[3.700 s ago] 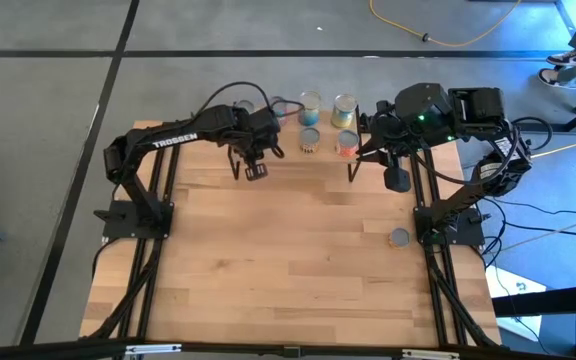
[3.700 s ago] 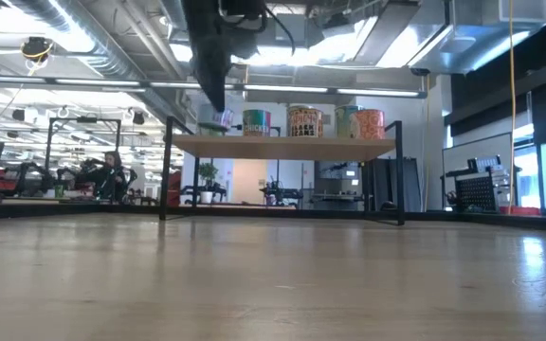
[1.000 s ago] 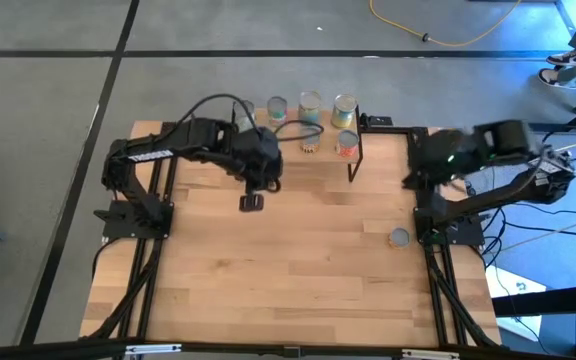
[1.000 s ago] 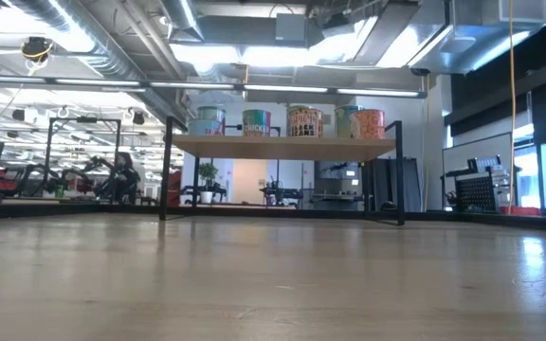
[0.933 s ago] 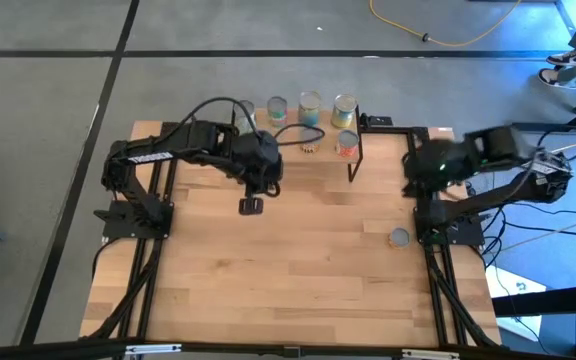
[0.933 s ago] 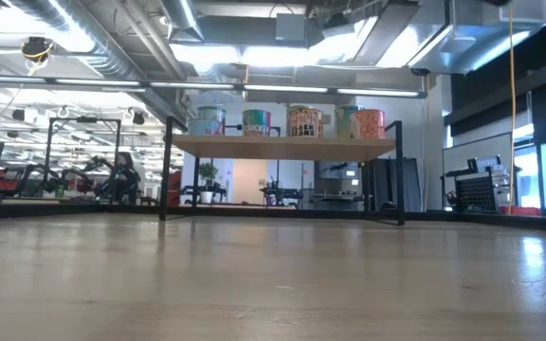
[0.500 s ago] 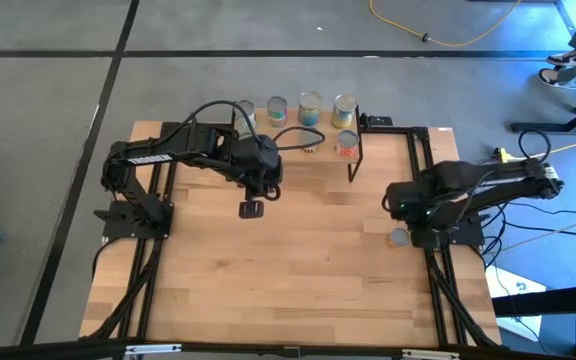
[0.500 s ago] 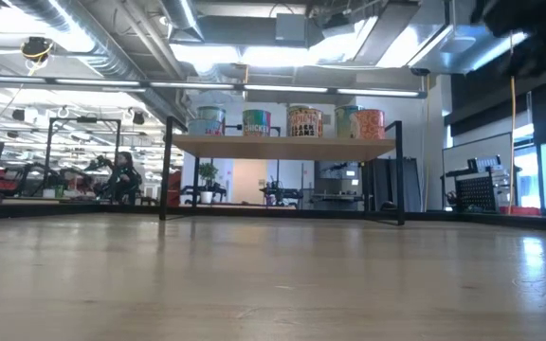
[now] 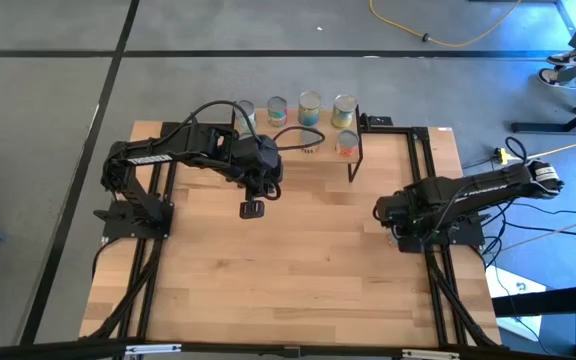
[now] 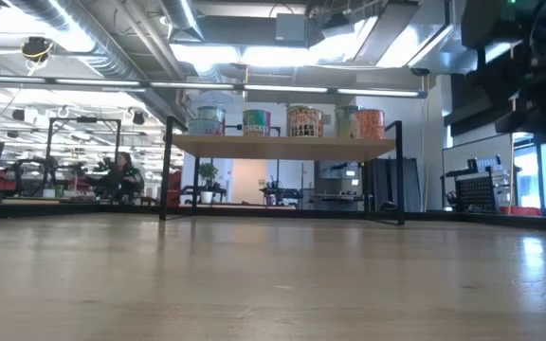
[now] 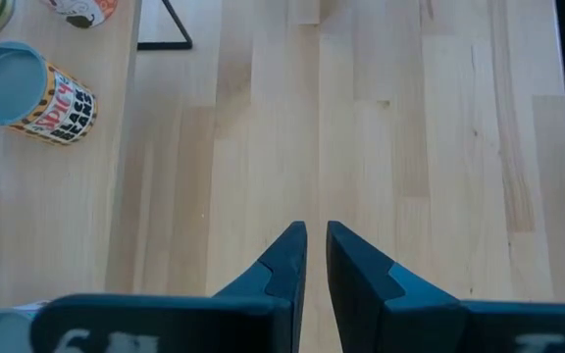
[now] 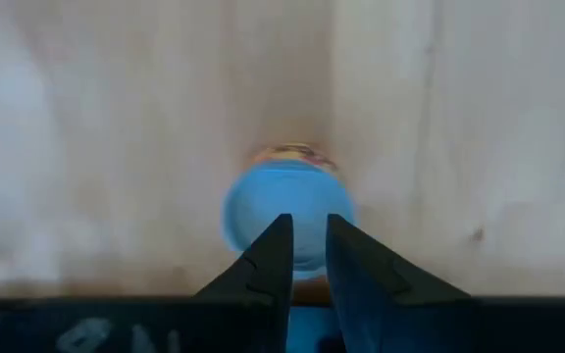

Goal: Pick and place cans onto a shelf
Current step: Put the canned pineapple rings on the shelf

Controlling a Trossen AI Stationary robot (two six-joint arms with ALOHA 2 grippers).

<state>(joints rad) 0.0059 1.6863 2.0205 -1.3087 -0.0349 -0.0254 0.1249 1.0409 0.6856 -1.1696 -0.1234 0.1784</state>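
On the shelf (image 10: 282, 145) at the table's far edge: several cans (image 10: 304, 121) already placed; remaining can (image 12: 284, 215) on tabletop beneath right gripper (image 12: 302, 253), fingers nearly closed, empty; left gripper (image 11: 315, 253) likewise, idle mid-table.

So the shelf (image 9: 298, 150) sits at the far edge of my table (image 9: 308, 260), roughly centred. On it there's a row of cans (image 10: 289, 122) side by side, five showing from the low view. My left gripper (image 9: 252, 207) hangs over the table just in front of the shelf, toward its left end, with the fingers nearly together. My right gripper (image 12: 302, 257) is way over by the right edge of the table, well apart from the shelf, right above a lone can (image 12: 284, 215) standing on the tabletop, fingers close together.
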